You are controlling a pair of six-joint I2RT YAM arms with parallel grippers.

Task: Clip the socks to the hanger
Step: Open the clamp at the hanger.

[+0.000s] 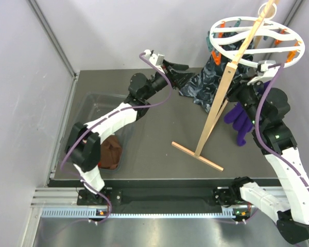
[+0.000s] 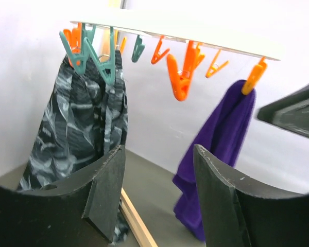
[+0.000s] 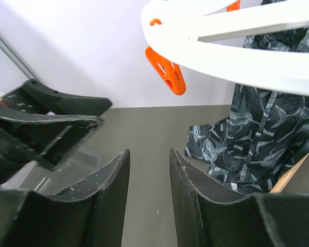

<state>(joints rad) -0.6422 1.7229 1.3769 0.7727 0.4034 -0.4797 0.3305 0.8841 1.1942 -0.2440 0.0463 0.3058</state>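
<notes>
The hanger (image 1: 255,41) is a white ring with orange and teal clips on a slanted wooden pole (image 1: 221,98), at the back right. A dark brown sock (image 1: 112,153) lies in the clear bin at the left, with a bit of red beside it. My left gripper (image 1: 180,69) is open and empty, raised left of the hanger. In the left wrist view, the left gripper (image 2: 159,170) faces an orange clip (image 2: 180,77) and teal clips (image 2: 100,62). My right gripper (image 1: 245,77) is partly open and empty under the ring. In the right wrist view, the right gripper (image 3: 149,170) sits below an orange clip (image 3: 167,72).
A dark-blue patterned cloth (image 1: 208,85) hangs from teal clips and drapes onto the table. A purple sock (image 1: 242,121) hangs from an orange clip at the right. The stand's wooden foot (image 1: 197,155) lies across the table's middle. The clear bin (image 1: 92,110) sits at the left.
</notes>
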